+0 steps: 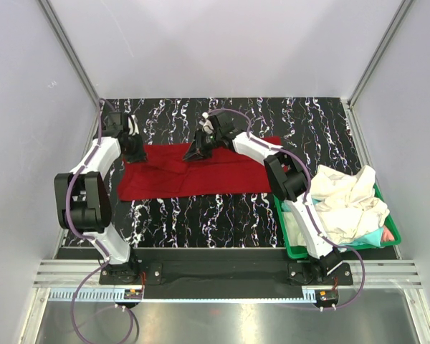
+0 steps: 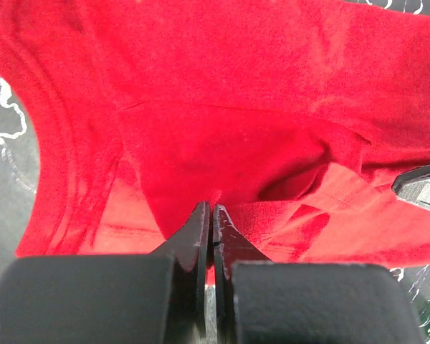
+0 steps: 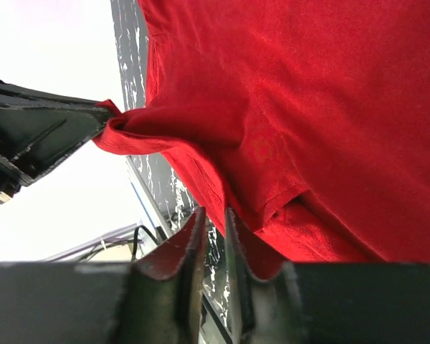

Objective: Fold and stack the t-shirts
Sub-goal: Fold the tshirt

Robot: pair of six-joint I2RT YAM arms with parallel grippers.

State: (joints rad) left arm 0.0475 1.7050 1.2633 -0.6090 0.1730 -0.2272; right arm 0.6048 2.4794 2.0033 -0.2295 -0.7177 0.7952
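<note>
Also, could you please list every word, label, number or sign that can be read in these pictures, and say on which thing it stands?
No text can be read.
Red shirt: plain cloth, no print in any view.
Pale shirts and green bin: no label shows.
Marked strip on the front rail: fine marks, too small to read.

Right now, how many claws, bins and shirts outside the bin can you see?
Claws: 2, the left claw and the right claw, both pinching the shirt
Bins: 1, the green bin
Shirts outside it: 1, the deep red t-shirt
Total: 4
</note>
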